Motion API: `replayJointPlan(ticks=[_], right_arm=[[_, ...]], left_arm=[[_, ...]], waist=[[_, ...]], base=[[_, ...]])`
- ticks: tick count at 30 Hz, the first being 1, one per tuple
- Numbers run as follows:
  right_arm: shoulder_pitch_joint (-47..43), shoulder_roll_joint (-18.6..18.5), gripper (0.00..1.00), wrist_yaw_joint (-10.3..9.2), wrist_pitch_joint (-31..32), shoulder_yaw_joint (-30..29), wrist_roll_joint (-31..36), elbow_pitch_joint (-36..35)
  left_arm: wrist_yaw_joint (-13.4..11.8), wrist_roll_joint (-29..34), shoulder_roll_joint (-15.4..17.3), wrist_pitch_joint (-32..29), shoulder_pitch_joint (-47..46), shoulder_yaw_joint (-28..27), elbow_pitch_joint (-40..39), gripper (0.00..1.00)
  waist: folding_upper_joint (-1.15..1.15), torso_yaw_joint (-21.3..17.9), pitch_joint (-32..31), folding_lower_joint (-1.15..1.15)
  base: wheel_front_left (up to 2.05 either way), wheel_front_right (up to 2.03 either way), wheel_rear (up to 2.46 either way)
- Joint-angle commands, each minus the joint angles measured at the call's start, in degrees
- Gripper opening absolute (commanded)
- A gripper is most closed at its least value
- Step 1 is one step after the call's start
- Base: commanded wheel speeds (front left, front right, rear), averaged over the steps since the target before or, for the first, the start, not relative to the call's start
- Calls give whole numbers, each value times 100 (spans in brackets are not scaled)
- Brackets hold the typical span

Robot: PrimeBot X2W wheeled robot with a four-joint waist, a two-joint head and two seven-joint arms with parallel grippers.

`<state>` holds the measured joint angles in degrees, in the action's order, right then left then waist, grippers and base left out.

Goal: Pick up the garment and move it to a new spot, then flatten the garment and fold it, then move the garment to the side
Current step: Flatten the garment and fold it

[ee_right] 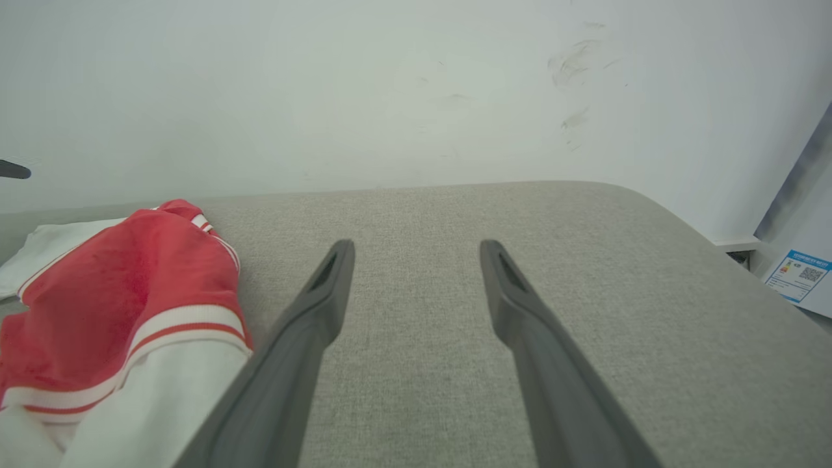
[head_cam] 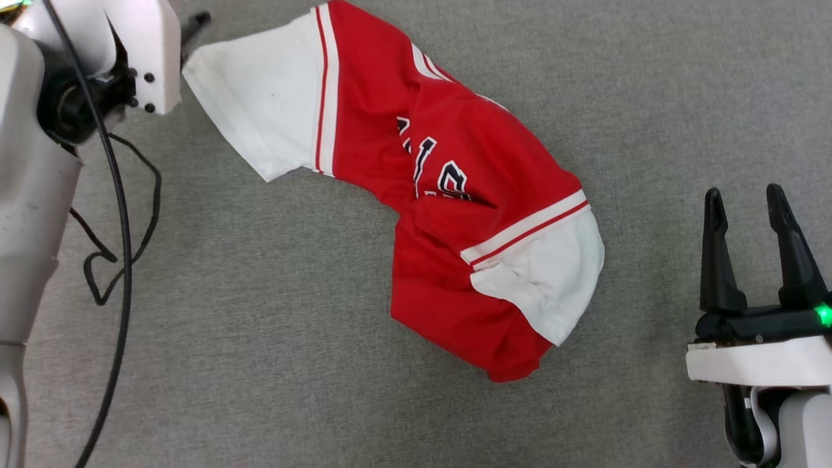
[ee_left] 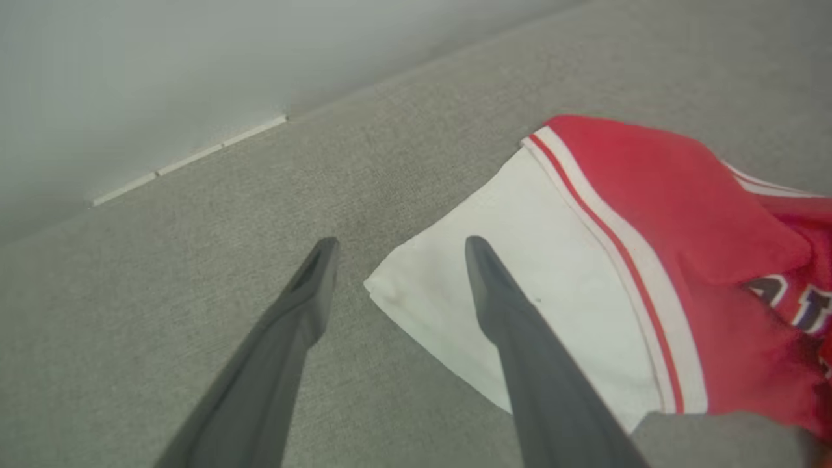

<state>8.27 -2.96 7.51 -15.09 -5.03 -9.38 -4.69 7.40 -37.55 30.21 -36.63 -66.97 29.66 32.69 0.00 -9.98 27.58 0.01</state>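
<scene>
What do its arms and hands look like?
The left hand and right hand each have two long, dark fingers. The arms are pale grey and white. A black cable hangs by the left arm; a green light glows by the right hand.

The crumpled red jersey-style fabric garment [head_cam: 494, 162] is showing white short sleeves [head_cam: 260, 97], each edged with red-and-white striped trim [head_cam: 323, 91]. Black letters outlined in white [head_cam: 442, 172] are running across its chest (creases are hiding part of them). The finely woven fabric surface [head_cam: 260, 292] under it is showing a plain, even grey. The right claw [head_cam: 744, 192] is showing two long black fingers above a white wrist housing [head_cam: 754, 364], where a small green light [head_cam: 824, 315] is glowing. A thin black cable [head_cam: 123, 227] is looping beside the pale grey-white left arm [head_cam: 26, 195].
</scene>
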Motion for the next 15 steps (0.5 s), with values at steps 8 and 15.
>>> replayJointPlan(ticks=[8,15], right_arm=[[265,15,100,-4,-12,23,-78,-86],[340,16,100,-5,-12,51,-114,-99]], left_arm=[[1,-296,298,-1257,-525,650,274,100],[1,-638,321,-1822,-403,872,667,100]], waist=[[0,-231,481,-1],[0,-328,659,-1]], base=[[0,0,0],[0,0,0]])
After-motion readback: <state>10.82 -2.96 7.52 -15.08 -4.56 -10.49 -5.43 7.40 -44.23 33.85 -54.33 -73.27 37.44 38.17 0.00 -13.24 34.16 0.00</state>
